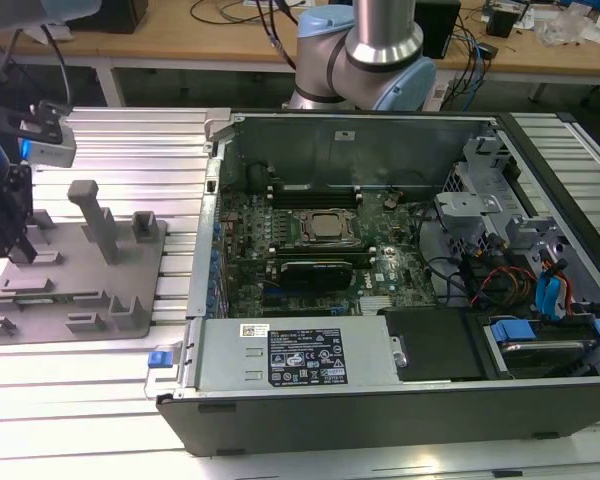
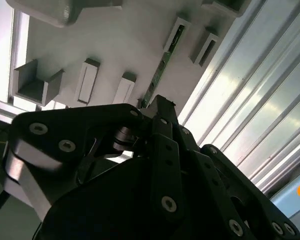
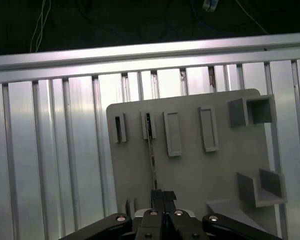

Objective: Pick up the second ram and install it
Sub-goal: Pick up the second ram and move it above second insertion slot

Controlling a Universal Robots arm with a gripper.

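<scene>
claw (image 3: 163, 196): jaws together, seemingly clamped on near end of second ram (image 3: 151, 150) | ram: standing edge-on in grey fixture (image 3: 200, 175) slot on worktop (image 3: 50, 160) | long axis: straight ahead from claw

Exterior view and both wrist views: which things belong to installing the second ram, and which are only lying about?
Belong to the job: second ram, in a slot of the grey fixture plate; gripper, shut on it; open computer case with its motherboard.
Lying about: power supply; cables on the wooden bench; tall fixture block.
</scene>
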